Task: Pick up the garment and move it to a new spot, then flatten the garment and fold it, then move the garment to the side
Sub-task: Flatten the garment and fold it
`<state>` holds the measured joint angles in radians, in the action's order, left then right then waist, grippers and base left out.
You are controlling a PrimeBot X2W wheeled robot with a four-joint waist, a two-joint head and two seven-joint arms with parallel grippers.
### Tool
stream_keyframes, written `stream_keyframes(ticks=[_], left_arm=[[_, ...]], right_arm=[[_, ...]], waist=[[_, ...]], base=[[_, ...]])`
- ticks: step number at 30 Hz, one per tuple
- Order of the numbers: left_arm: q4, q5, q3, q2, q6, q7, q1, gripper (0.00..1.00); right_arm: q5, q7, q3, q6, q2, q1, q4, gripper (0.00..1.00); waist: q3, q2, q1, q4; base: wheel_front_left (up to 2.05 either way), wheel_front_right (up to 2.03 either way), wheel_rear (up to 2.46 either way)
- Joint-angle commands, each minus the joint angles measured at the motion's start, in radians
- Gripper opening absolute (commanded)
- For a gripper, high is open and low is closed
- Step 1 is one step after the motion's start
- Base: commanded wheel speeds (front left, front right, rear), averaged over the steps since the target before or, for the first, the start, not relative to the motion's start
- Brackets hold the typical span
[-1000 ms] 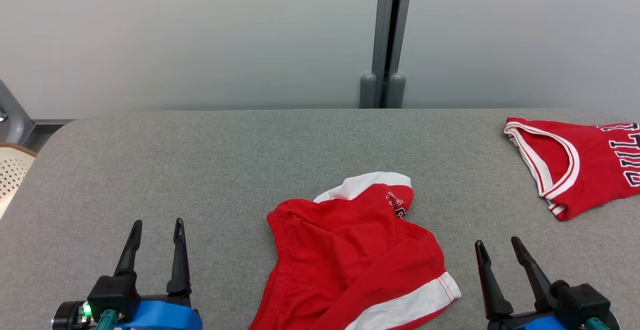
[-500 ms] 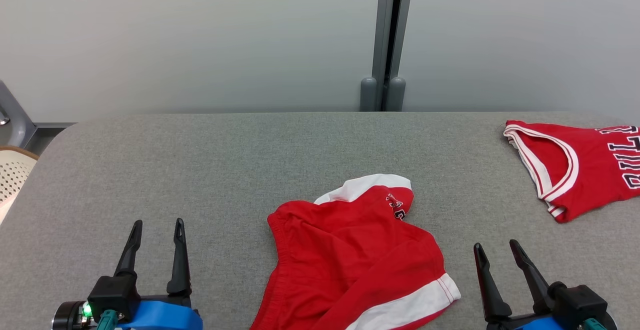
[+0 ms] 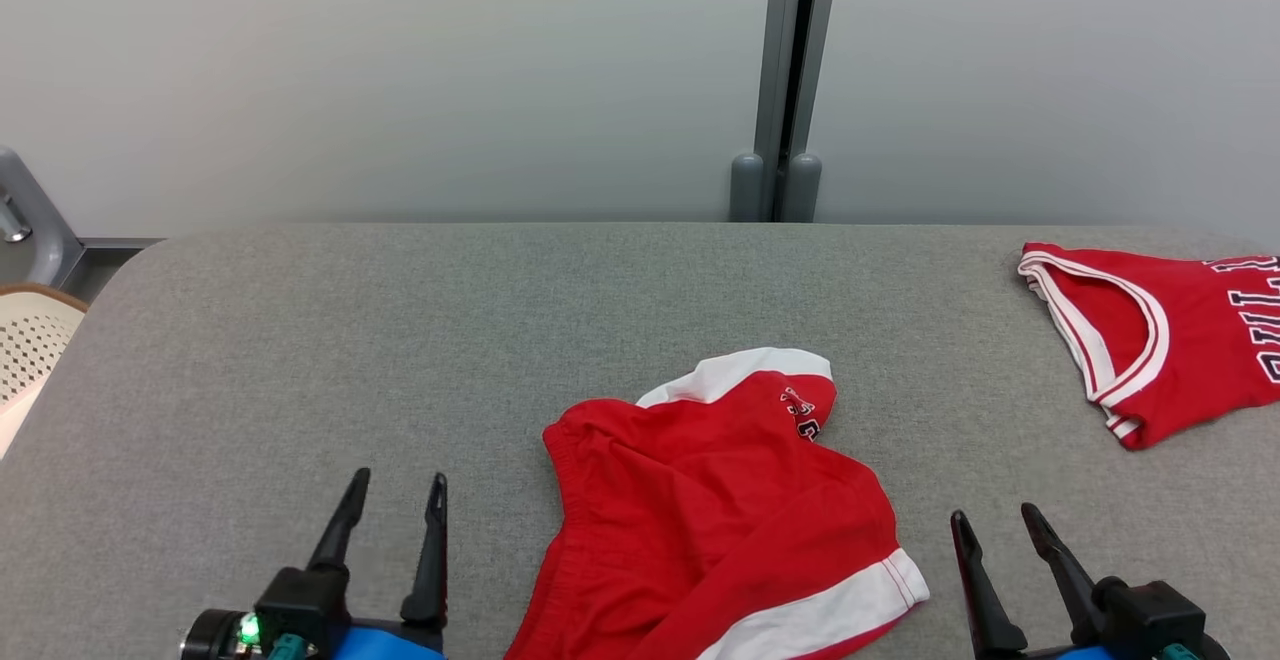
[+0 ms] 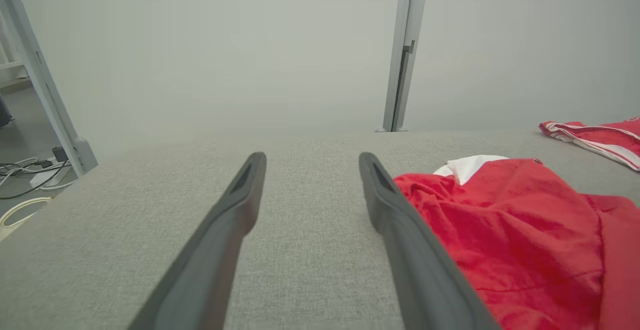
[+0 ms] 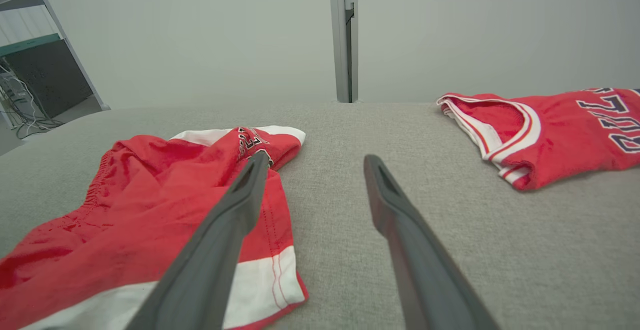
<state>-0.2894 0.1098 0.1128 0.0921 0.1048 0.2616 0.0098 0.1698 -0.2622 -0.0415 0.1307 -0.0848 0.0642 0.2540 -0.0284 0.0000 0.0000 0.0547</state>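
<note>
Closest to me, my left pincer (image 3: 399, 478) was low over the grey table (image 3: 400, 340), left of the red shorts (image 3: 720, 500). Its two dark fingers stood apart with nothing between them. From my left wrist, its right-hand finger ran just beside the gathered waistband of the shorts; I could not tell whether it touched the cloth. My right pincer (image 3: 993, 512) was on the other side of the shorts, near their white-banded leg hem. Its fingers were also spread and empty, pointing away from me over bare table.

The shorts lay crumpled between my two pincers, on the near middle of the table. The waistband faced left and one white-banded leg lay toward the near right. The other leg was bunched up at the far end, showing a white band and some dark lettering.

Farther off, right of the shorts and well apart from them, a red jersey (image 3: 1150, 340) with white trim and dark letters lay flat. Beyond the shorts, past the table's far edge, a grey post (image 3: 790, 90) stood against a pale wall. Far left of the shorts, off the table's corner, sat a pale perforated basket (image 3: 30, 340).
</note>
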Motion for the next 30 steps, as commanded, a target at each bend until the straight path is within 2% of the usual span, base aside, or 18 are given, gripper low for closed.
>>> stream_keyframes(ticks=[1,5,15,18,24,30], left_arm=[[-0.005,-0.003,0.008,0.006,0.003,0.005,0.01,1.0],[-0.041,-0.009,0.079,0.02,0.019,0.002,0.03,1.0],[-0.081,0.029,0.224,0.078,0.028,-0.03,0.088,1.0],[-0.084,0.049,0.294,0.098,0.028,-0.047,0.097,1.0],[-0.108,0.104,0.404,0.132,0.026,-0.073,0.079,1.0],[-0.155,0.131,0.461,0.138,0.026,-0.064,0.039,1.0]], right_arm=[[0.006,-0.002,-0.002,0.0,-0.008,-0.007,0.007,1.0],[0.013,-0.002,-0.017,0.0,-0.024,-0.017,0.054,1.0],[0.032,-0.003,-0.046,0.0,-0.043,-0.043,0.144,1.0],[0.04,-0.003,-0.063,0.0,-0.055,-0.053,0.168,1.0],[0.052,-0.003,-0.099,0.0,-0.066,-0.083,0.217,1.0],[0.073,-0.003,-0.142,0.0,-0.076,-0.107,0.281,1.0]], waist=[[0.001,0.0,0.0,0.002],[0.003,0.0,0.0,0.009],[0.012,0.0,0.0,0.032],[0.016,0.0,0.0,0.04],[0.024,0.0,0.0,0.047],[0.031,0.0,0.0,0.048]], base=[[0.0,0.0,0.0],[0.0,0.0,0.0],[0.0,0.0,0.0],[0.0,0.0,0.0],[0.0,0.0,0.0],[0.0,0.0,0.0]])
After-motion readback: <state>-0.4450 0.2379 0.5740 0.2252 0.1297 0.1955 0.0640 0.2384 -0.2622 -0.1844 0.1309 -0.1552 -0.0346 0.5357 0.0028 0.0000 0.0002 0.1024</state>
